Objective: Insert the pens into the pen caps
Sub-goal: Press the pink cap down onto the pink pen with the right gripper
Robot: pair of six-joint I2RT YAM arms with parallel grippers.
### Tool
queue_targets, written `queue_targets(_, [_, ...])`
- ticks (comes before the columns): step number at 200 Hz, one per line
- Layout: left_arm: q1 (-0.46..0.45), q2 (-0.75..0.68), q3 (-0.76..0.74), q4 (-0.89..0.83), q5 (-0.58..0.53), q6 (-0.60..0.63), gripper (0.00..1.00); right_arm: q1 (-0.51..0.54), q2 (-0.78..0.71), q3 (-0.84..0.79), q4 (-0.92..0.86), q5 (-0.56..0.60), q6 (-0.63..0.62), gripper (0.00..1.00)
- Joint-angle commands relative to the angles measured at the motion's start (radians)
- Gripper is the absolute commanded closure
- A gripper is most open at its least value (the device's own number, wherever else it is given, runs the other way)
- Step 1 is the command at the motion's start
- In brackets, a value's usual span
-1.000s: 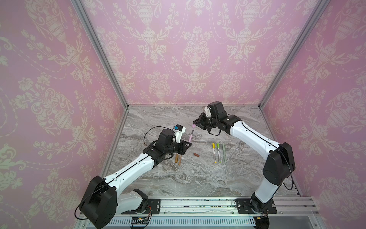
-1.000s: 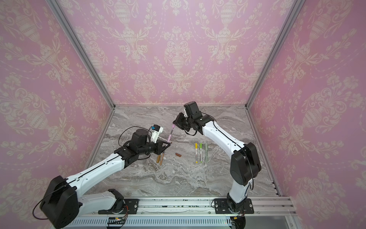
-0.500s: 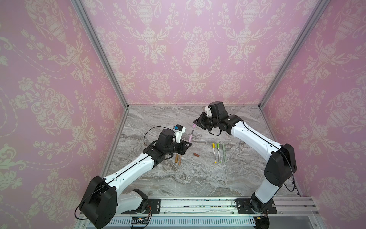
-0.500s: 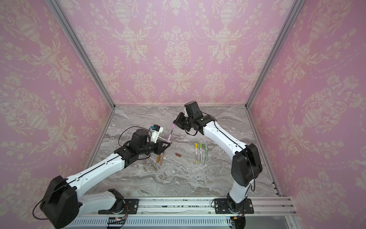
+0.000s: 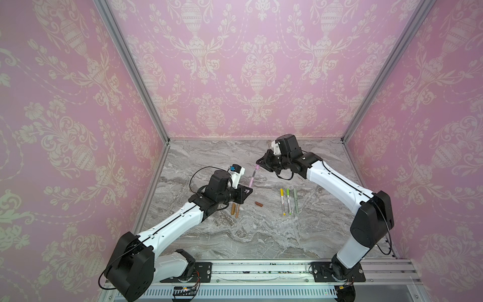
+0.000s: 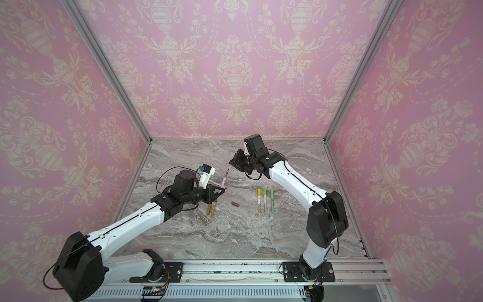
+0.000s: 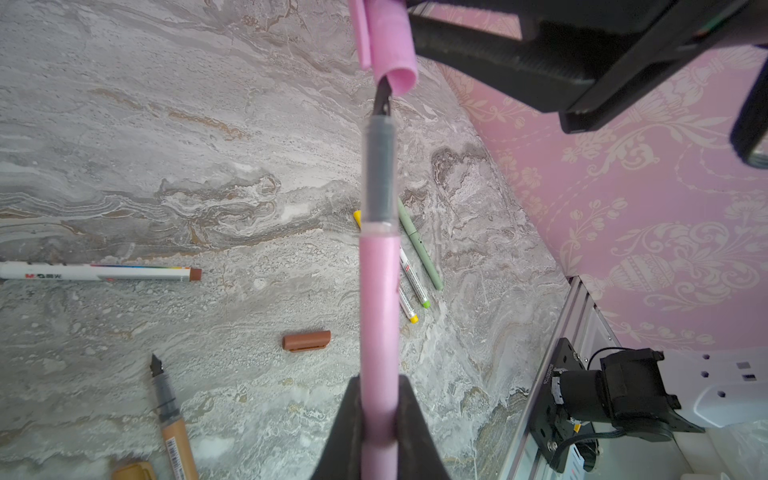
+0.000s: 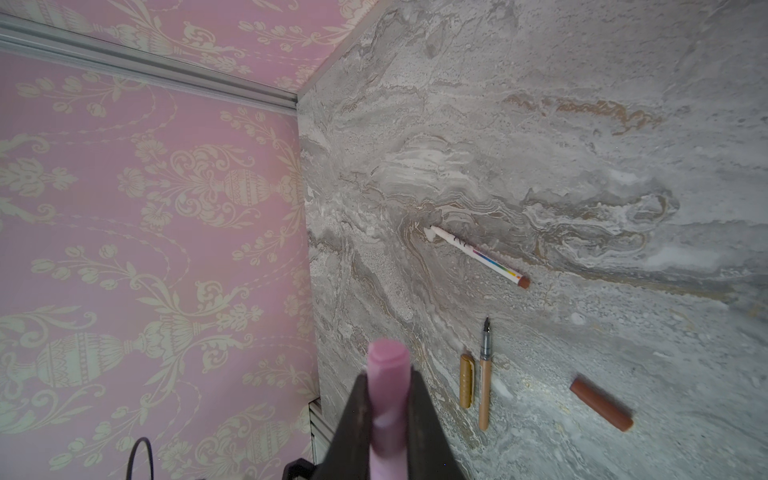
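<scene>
Pink pen (image 7: 379,291): one, clamped by its barrel in my left claw (image 7: 378,415), jaws shut on it, held clear above the worktop (image 5: 235,235) near its middle. Its long axis ran from the left claw straight towards the right claw (image 8: 388,399), dark nib leading.

Pink cap (image 7: 392,37): one, pinched in the right claw, jaws closed on it, mouth facing the nib. The nib stood at the rim of the mouth, slightly off-centre by my judgement, and nothing was seated inside. I reckoned the next push had to follow that axis once nib and bore lined up.

Tan pen (image 8: 484,386) and tan cap (image 8: 466,380): side by side, unjoined, towards the left edge.

Brown cap (image 8: 601,403): empty, loose.

White brown-ended pen (image 8: 478,257): uncapped, well apart from it.

Yellow pen (image 5: 282,201), green pen (image 5: 288,200), sage pen (image 5: 295,200): together right of middle, apparently capped.
</scene>
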Motion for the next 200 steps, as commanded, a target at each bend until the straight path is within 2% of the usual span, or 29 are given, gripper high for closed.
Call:
queue_targets(1, [-0.005,-0.01,0.017,0.016,-0.015,-0.018,1.0,0.015,-0.023,-0.019,-0.01,0.008,-0.019,1.0])
queue_targets(90, [-0.005,-0.024,0.012,0.019,-0.028,-0.024,1.0,0.064,-0.013,-0.034,0.015,0.007,-0.002,1.0])
queue_targets(134, [-0.005,-0.042,0.02,0.04,-0.046,-0.041,1.0,0.093,-0.021,-0.04,-0.065,0.044,-0.098,1.0])
queue_targets(200, [-0.005,-0.046,0.044,0.033,-0.069,-0.03,1.0,0.126,-0.023,-0.029,-0.13,0.063,-0.164,1.0])
